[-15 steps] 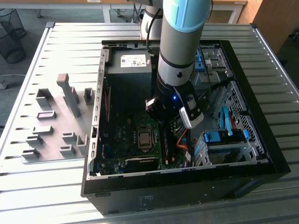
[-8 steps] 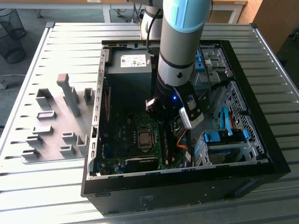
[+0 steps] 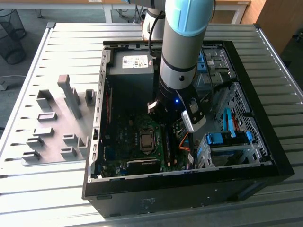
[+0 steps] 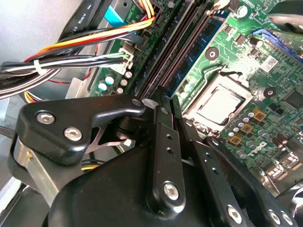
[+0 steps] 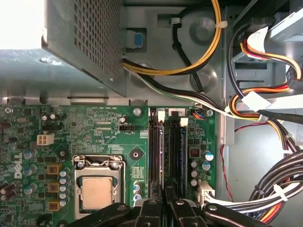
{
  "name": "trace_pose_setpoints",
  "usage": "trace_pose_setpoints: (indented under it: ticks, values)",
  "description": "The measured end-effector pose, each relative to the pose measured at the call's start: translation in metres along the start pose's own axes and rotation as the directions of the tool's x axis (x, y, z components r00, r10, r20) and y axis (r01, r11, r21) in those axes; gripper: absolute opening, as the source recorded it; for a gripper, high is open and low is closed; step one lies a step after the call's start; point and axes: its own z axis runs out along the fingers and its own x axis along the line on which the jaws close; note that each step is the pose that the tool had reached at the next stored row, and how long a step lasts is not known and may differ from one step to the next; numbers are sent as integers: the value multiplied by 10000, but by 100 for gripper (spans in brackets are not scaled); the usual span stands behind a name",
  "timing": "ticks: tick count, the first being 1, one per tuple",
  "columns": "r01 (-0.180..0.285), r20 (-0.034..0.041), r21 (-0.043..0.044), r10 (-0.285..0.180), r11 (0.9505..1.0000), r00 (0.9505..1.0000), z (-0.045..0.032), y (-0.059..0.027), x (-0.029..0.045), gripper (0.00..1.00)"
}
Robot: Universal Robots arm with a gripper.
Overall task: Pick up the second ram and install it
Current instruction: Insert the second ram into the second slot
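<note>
Ribbed grey metal bench carries an open black desktop computer case, lying on its side. Grey plastic holder blocks sit on the bench toward the exterior view's left edge, right beside the case.

Grey and pale-blue robot arm reaches down into the case, over the green motherboard. Silver perforated power supply box occupies the case corner beyond the board. Square silver processor sits in its socket beside the memory slots. Bundles of yellow, orange, black and white cables run along the case wall next to the slots.

Black 2-finger gripper is directly above the black memory slots, fingers close together with a narrow gap. Whether they clamp anything cannot be told.

The long blue-green memory stick, the second ram, stands on edge in a slot, parallel to the neighbouring slots, just ahead of the fingertips in the second wrist view.
</note>
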Motion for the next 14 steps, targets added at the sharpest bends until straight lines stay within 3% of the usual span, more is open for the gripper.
trace_pose_setpoints:
  ticks: [14]
  values:
    - [0, 1, -28, 0, 10000, 10000, 48, -6, 0, 14]
